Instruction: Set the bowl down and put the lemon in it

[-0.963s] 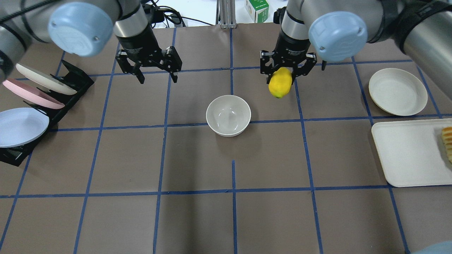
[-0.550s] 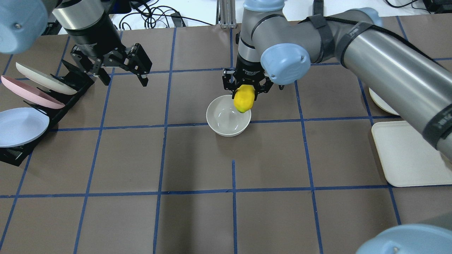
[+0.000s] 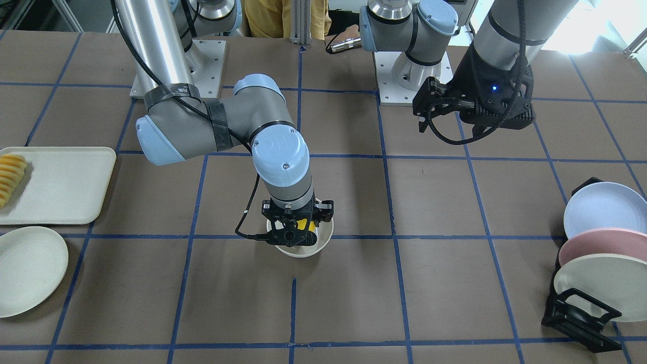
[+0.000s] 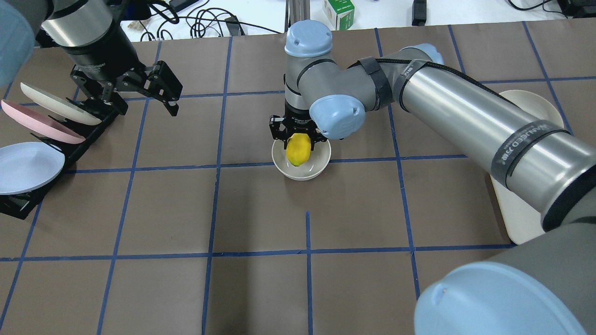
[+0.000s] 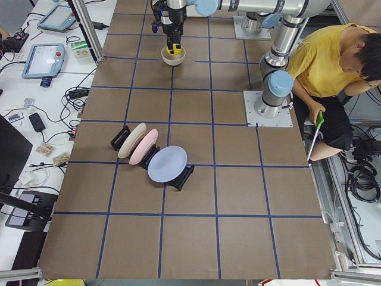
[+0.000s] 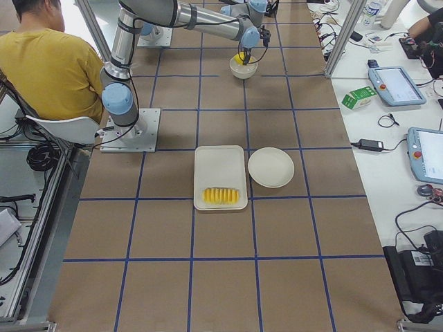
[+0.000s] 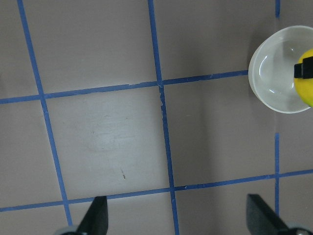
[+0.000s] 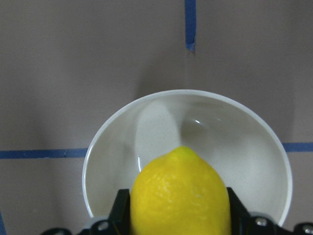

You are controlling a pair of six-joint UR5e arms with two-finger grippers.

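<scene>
The off-white bowl (image 4: 317,164) stands upright near the table's middle. It also shows in the front view (image 3: 324,236), the left wrist view (image 7: 272,78) and the right wrist view (image 8: 210,122). My right gripper (image 4: 298,142) is shut on the yellow lemon (image 4: 298,150) and holds it point-down over the bowl's far half, just above the rim. The lemon fills the bottom of the right wrist view (image 8: 180,196). I cannot tell if it touches the bowl's floor. My left gripper (image 4: 139,104) is open and empty, high at the far left, by the plate rack.
A black rack (image 4: 88,135) with blue, pink and cream plates stands at the left edge. A flat off-white plate (image 3: 28,268) and a tray (image 3: 60,184) with yellow slices (image 3: 11,174) lie on the right side. My right arm spans above them. A seated person (image 5: 333,59) is behind the robot.
My right gripper has carried the lemon left from beside the bowl to over it and lowered it to just above the rim. My left gripper, still open, has drawn back left toward the rack.
</scene>
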